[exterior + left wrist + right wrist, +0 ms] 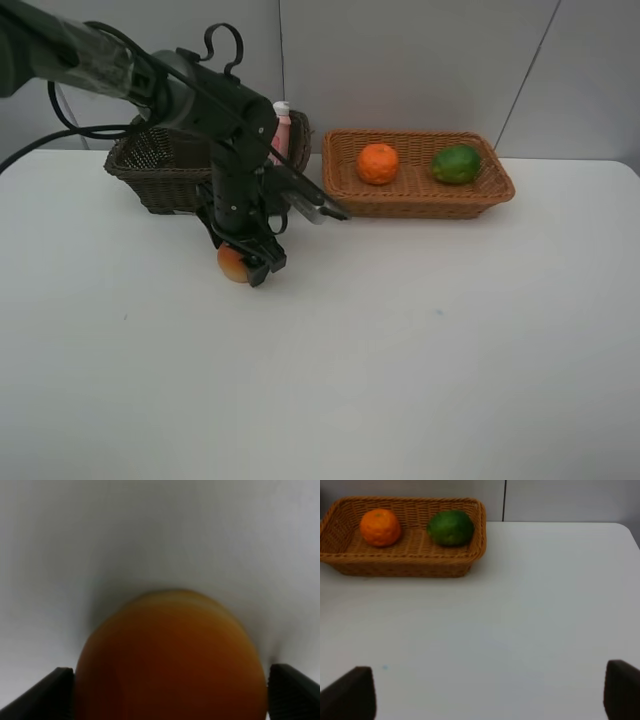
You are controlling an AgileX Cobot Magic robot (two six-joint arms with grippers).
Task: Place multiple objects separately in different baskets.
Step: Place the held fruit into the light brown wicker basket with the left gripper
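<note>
The white table [420, 370] carries two baskets at the back: the dark basket [150, 170] on the left, where the pink bottle [283, 125] stands, and the light basket [415, 195] on the right, with the orange [378, 163] and the green fruit [456, 164] inside. The peach [233, 263] sits on the table in front of the dark basket.

The left arm bends down steeply from the upper left, and the left claw [250, 262] points down onto the peach. In the left wrist view the fingers [45, 695] stand at both sides of the peach [170, 660], very close; I cannot tell if they already squeeze it.

I think the step is to grasp the peach. It is round and can roll, so the claw should close gently on its widest part, then lift straight up before it travels to the light basket.

The right claw [490, 695] is wide apart and holds nothing, above bare table.
</note>
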